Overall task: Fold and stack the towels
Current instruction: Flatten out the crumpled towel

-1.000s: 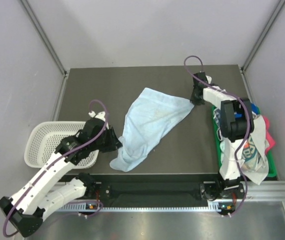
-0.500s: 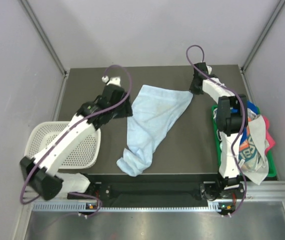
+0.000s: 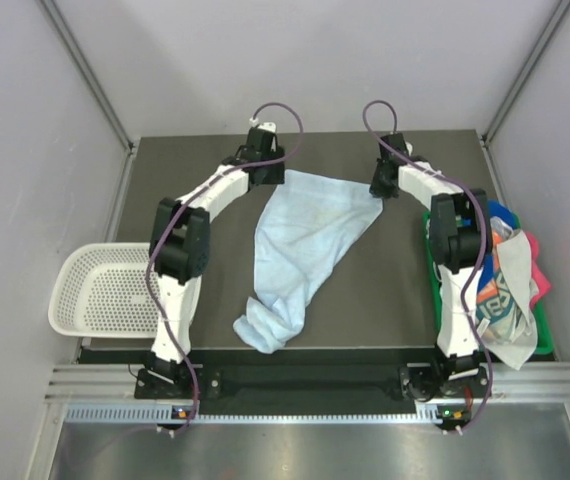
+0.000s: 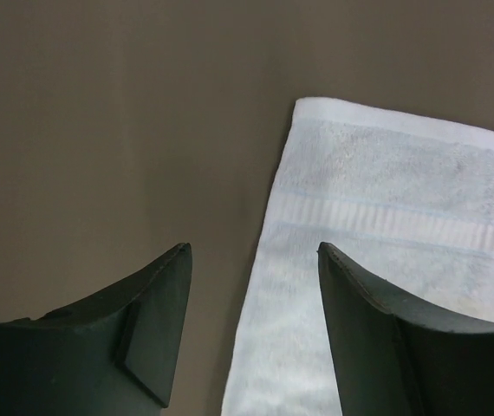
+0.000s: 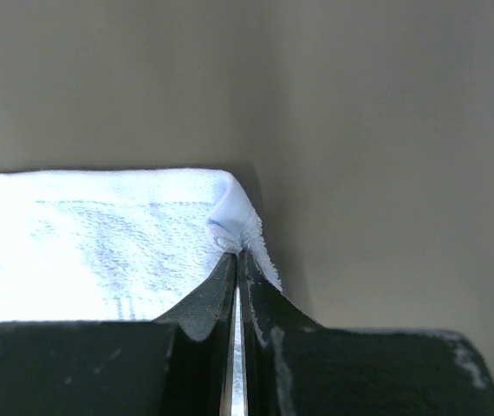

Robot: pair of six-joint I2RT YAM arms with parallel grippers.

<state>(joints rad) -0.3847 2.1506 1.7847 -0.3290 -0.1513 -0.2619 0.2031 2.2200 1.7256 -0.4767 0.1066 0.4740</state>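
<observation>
Right gripper [image 5: 236,253]: jaws pressed together, pinching the far right corner of the pale blue towel [image 3: 305,240]. Left gripper [image 4: 254,247]: jaws apart, holding nothing, poised at the towel's far left corner with a finger on either side of the left hem. The towel lies spread on the dark table [image 3: 395,290], narrowing to a bunched near end. Green tray [image 3: 431,262], at the table's right edge, holds a heap: printed white towel [image 3: 505,315], pink towel [image 3: 537,268], royal blue towel [image 3: 502,214]. White mesh basket [image 3: 70,290] stands at the left edge.
</observation>
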